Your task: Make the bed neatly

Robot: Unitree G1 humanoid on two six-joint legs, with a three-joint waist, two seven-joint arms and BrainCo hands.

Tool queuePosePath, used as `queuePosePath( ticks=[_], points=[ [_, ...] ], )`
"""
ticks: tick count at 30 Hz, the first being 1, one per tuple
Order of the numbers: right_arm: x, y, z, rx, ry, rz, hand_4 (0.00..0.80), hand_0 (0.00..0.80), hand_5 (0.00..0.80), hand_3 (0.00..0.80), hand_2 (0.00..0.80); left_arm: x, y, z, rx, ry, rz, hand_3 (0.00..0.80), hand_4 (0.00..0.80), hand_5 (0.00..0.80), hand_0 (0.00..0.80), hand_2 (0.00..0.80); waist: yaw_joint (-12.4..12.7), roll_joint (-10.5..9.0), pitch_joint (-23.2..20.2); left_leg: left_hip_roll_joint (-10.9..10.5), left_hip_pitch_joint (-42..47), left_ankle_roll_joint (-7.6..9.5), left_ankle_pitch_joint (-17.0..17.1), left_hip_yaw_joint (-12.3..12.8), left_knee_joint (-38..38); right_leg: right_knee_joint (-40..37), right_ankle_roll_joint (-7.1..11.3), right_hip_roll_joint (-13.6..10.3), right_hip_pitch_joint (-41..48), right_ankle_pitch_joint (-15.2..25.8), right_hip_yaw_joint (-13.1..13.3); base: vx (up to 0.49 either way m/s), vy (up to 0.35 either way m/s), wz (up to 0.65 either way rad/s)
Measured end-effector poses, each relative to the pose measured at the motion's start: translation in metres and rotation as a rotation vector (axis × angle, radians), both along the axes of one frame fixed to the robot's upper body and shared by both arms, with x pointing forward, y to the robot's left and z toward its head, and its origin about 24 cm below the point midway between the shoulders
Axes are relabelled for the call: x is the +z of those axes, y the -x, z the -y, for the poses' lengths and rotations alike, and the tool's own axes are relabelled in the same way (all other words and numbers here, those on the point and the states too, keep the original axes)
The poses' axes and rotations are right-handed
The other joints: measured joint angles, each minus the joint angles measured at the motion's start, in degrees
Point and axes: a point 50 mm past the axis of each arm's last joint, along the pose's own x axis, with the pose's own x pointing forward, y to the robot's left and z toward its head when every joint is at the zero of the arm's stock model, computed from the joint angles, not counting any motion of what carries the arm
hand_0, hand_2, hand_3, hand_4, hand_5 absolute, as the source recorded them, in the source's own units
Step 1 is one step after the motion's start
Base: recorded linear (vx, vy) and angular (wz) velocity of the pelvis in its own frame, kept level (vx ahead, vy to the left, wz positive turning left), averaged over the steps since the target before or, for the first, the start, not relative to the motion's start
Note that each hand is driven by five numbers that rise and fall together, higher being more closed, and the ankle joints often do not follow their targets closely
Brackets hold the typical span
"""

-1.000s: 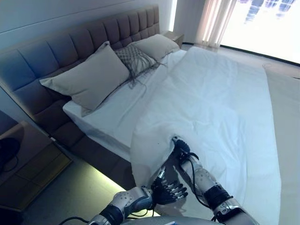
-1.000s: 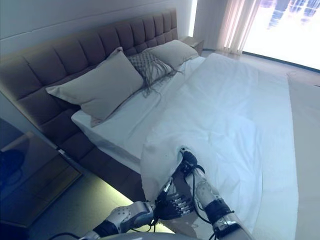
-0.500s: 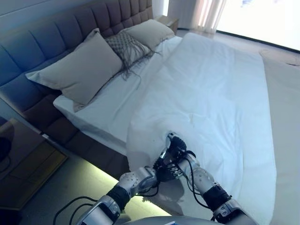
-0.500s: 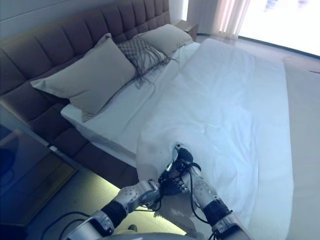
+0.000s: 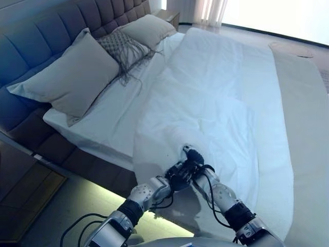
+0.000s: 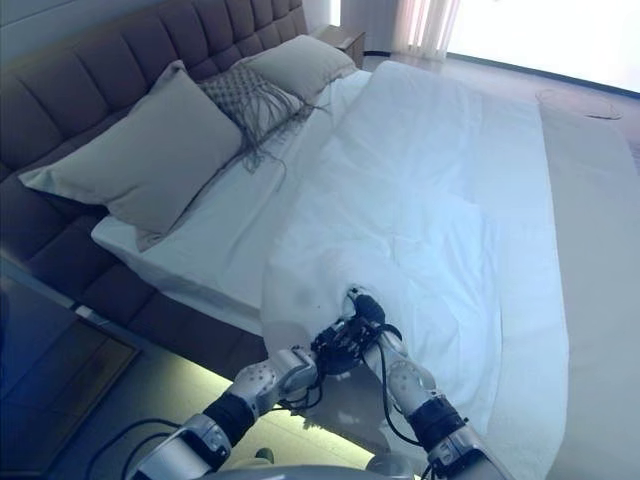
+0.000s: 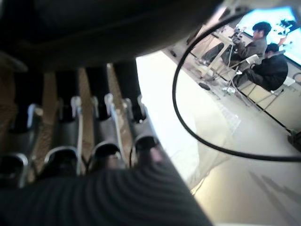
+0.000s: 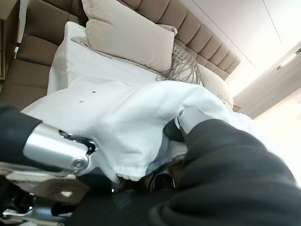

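Observation:
A white duvet [image 5: 216,103] covers most of the bed, and its near corner hangs over the bed's side. My right hand [image 5: 191,156] is at that corner's edge, with the cloth [image 8: 127,122] draped over it and its thumb [image 8: 188,117] curled on the fold. My left hand [image 5: 177,179] reaches up right beside the right wrist, below the duvet's hem. Its fingers [image 7: 94,141] lie straight in a row against the dark cover of the other arm. The bare white sheet [image 5: 103,110] shows between the duvet and the pillows.
A large beige pillow [image 5: 67,77], a small fringed patterned cushion [image 5: 123,49] and a second beige pillow [image 5: 146,28] lean on the padded headboard [image 5: 31,41]. A nightstand [image 5: 20,190] stands at the near left. Two people [image 7: 263,52] sit at a desk far off.
The left hand has moved across to beside the right wrist. The right hand keeps its hold at the duvet's corner. The camera has tipped forward.

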Motion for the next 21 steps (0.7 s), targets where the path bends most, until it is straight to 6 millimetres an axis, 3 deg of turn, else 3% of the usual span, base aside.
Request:
queuePosePath(
  ticks=[16, 17, 18, 21],
  points=[
    [-0.010, 0.011, -0.002, 0.068, -0.015, -0.021, 0.800, 0.800, 0.800, 0.800, 0.800, -0.014, 0.014, -0.014, -0.025, -0.074, 0.086, 0.800, 0.800, 0.800, 0.800, 0.800, 0.3, 0.65, -1.5, 1.6, 5.8, -0.47, 0.2, 2.7, -3.0, -1.4, -0.64, 1.7, 3.1, 0.7, -0.2, 0.026, -0.003, -0.08],
    [-0.011, 0.012, -0.002, 0.074, -0.011, -0.023, 0.264, 0.264, 0.264, 0.264, 0.264, -0.014, 0.015, -0.015, -0.025, -0.076, 0.083, 0.800, 0.800, 0.800, 0.800, 0.800, 0.3, 0.87, -1.6, 1.7, 6.2, -0.47, 0.2, 2.7, -3.1, -1.5, -0.72, 1.8, 3.3, 0.7, -0.2, -0.010, 0.009, -0.09],
    [-0.011, 0.013, -0.003, 0.084, -0.006, -0.024, 0.000, 0.000, 0.000, 0.000, 0.000, -0.016, 0.016, -0.016, -0.022, -0.077, 0.079, 0.800, 0.800, 0.800, 0.800, 0.800, 0.3, 1.05, -2.0, 1.9, 6.3, -0.47, 0.2, 2.6, -3.2, -1.5, -0.73, 1.8, 3.4, 0.7, -0.2, -0.015, 0.008, -0.07],
    [-0.016, 0.018, -0.002, 0.112, -0.009, -0.034, 0.000, 0.000, 0.000, 0.000, 0.000, -0.020, 0.021, -0.017, -0.033, -0.098, 0.080, 0.800, 0.800, 0.800, 0.800, 0.800, 0.2, 1.47, -3.9, 2.0, 6.4, -0.47, 0.2, 2.6, -3.5, -1.9, -0.81, 2.0, 3.4, 0.8, -0.2, 0.000, 0.000, 0.00]
  ],
)
